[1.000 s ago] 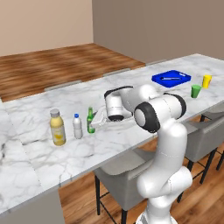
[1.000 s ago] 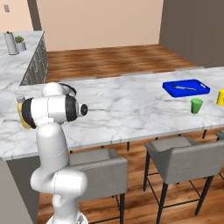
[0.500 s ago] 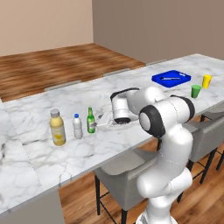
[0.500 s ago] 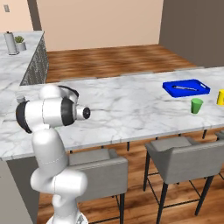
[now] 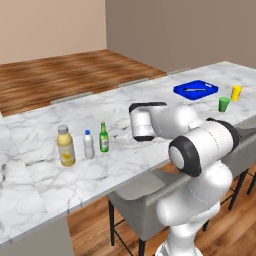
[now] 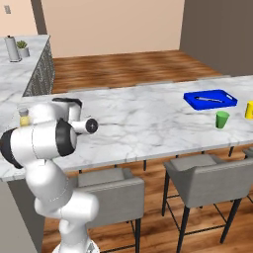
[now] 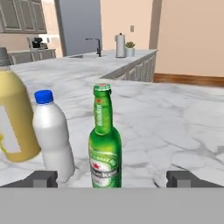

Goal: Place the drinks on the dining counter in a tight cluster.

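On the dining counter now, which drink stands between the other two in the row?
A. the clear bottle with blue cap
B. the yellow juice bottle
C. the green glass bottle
A: the clear bottle with blue cap stands upright between the yellow juice bottle and the green glass bottle.

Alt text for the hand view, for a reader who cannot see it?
Seen from the open gripper, a green glass bottle stands upright on the white marble dining counter, between the two dark fingertips. To its left stand a clear bottle with a blue cap and, at the frame edge, a yellow juice bottle.
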